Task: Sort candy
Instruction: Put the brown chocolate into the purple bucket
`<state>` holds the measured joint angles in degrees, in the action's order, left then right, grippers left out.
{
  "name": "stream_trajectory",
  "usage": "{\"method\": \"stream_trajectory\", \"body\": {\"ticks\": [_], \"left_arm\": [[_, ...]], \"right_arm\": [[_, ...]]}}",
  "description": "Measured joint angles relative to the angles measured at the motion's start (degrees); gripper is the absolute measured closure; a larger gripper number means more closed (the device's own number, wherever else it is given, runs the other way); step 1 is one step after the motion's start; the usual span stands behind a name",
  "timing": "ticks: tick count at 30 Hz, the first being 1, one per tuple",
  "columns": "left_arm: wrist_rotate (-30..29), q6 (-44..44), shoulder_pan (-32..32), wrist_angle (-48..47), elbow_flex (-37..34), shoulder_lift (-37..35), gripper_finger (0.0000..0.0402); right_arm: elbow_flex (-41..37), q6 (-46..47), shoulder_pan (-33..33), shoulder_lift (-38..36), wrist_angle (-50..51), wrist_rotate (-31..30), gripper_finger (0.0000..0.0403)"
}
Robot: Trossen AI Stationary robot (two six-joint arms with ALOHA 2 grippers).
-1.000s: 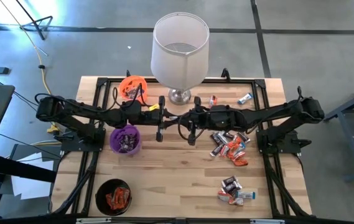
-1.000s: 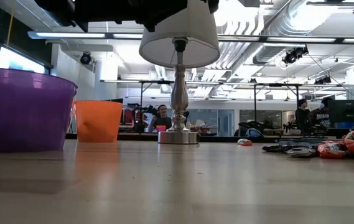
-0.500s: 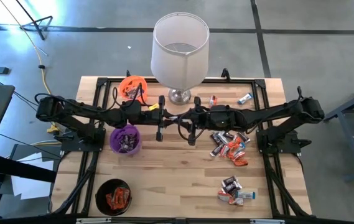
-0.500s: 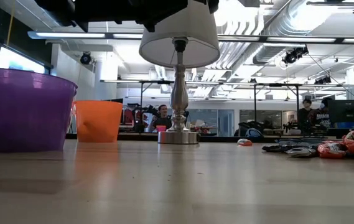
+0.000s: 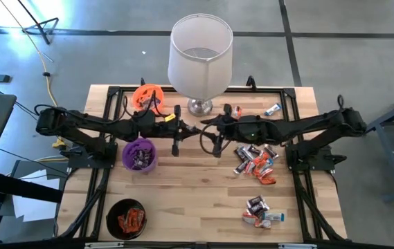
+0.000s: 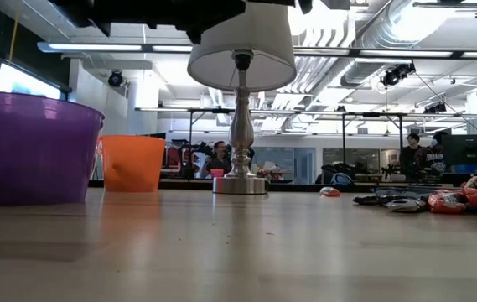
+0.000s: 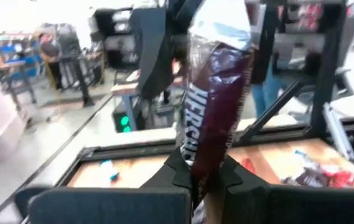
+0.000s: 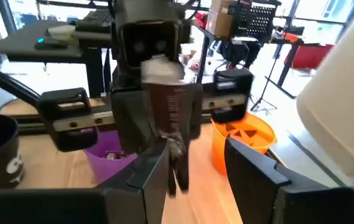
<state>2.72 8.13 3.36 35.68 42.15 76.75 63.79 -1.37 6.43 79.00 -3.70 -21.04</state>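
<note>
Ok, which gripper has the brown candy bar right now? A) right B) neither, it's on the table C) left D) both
C: the left gripper is shut on the brown candy bar, while the right gripper stands open in front of it.

Candy (image 7: 217, 93) between 2 pincers, seemingly midair

A polished grey concrete floor (image 5: 335, 41), crossed by dark seams, surrounds the pale wooden worktop (image 5: 197, 207). Beyond the worktop the low view opens onto a large workshop: exposed silver ducts (image 6: 364, 42) and strip lights (image 6: 95, 48) run across the white ceiling, a bright window (image 6: 20, 82) sits at one side, and desks with a dark monitor (image 6: 466, 151) stand in the distance, people among them.
</note>
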Motion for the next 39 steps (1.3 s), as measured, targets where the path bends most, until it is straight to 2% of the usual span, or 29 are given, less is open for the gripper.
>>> {"method": "stream_trajectory", "body": {"ticks": [5,9,17,22,24,27,32,37,39], "left_arm": [[-4.7,0.0,0.0,-9.1,0.0,-5.1,0.0401],[-8.3,-3.3,-0.1,-25.0,0.0,-10.6,0.0401],[-10.7,-30.5,-1.4,-64.6,0.0,-23.3,0.0401],[-5.8,-47.4,-4.1,-83.3,0.0,-29.6,0.0401],[-5.5,-52.8,-5.6,-89.3,0.0,-30.7,0.0401],[-6.8,-59.3,-7.7,-94.5,-0.1,-30.5,0.0401],[-6.9,-61.5,-8.8,-94.5,-0.1,-28.4,0.0396],[1.2,-59.5,-8.8,-95.8,-0.1,-25.9,0.0371],[2.4,-59.1,-8.8,-96.1,-0.1,-24.9,0.036]], "right_arm": [[0.0,5.7,2.1,-5.1,7.6,0.1,0.0252],[0.0,13.8,4.7,-7.4,19.1,0.2,0.0251],[0.0,30.0,8.7,-7.4,35.9,-0.2,0.0251],[0.0,37.6,9.8,-7.4,40.8,-3.3,0.0251],[0.0,39.1,10.2,-7.4,42.0,-5.4,0.0251],[0.0,40.2,10.3,-7.4,43.6,-7.4,0.0251],[0.0,39.3,10.1,-7.4,43.8,-7.9,0.0251],[0.0,38.7,9.8,-7.4,44.5,-7.8,0.0251],[0.0,38.6,9.9,-7.4,45.3,-7.7,0.0251]]}}
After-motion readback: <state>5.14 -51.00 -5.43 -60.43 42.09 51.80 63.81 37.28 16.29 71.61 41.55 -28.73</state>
